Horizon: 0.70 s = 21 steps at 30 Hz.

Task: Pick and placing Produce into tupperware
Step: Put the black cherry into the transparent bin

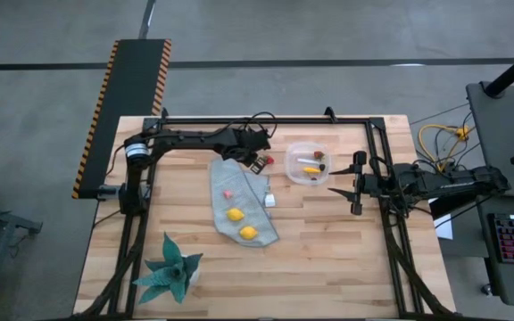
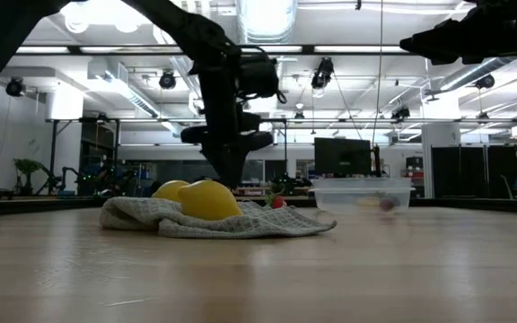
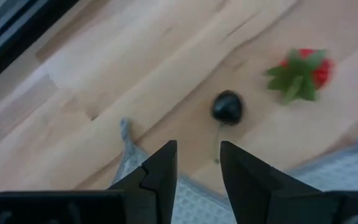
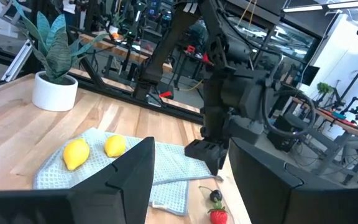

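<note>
L gripper (image 1: 259, 163) at cloth (image 1: 239, 201) 12 o'clock edge, low over table, jaws apart w/ narrow gap, empty. Dark cherry-like piece (image 3: 227, 106) just ahead of tips, red strawberry-like piece (image 3: 303, 70) beyond it. Two lemons (image 1: 241, 224) on cloth toward 6 o'clock, pink bit (image 1: 227, 192) mid-cloth. Tupperware (image 1: 308, 163) at 3 o'clock of L gripper, few pcs already inside.

Step, by my read: lining up pick of dark piece. Next: ease fwd/down, straddle it, close.

R gripper (image 1: 357, 187) waits at 3 o'clock of tupperware, jaws spread, empty.

A teal spiky plant (image 1: 169, 275) stands near the grey-blue cloth (image 1: 239, 201).
</note>
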Motion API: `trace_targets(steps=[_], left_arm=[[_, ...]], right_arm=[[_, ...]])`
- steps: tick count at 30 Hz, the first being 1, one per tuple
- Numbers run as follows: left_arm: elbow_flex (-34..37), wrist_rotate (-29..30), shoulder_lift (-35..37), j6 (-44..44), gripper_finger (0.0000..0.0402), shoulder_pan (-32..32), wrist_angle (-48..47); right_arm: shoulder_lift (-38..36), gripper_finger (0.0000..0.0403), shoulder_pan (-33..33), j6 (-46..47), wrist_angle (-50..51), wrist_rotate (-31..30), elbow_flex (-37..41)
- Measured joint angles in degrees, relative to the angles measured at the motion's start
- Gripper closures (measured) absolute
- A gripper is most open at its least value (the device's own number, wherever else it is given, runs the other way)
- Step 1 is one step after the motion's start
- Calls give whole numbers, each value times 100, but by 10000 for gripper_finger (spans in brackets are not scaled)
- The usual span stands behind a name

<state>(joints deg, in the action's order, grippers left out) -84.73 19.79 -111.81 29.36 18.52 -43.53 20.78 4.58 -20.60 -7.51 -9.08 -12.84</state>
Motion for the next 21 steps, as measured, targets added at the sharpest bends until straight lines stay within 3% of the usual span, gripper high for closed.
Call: trace_targets(steps=[11, 21], left_arm=[[444, -576, 0, -28, 295, 103, 614], [876, -614, 0, -132, 295, 159, 1402]], right_arm=[[0, 204, 0, 0, -4, 0, 0], [0, 204, 0, 0, -7, 0, 0]])
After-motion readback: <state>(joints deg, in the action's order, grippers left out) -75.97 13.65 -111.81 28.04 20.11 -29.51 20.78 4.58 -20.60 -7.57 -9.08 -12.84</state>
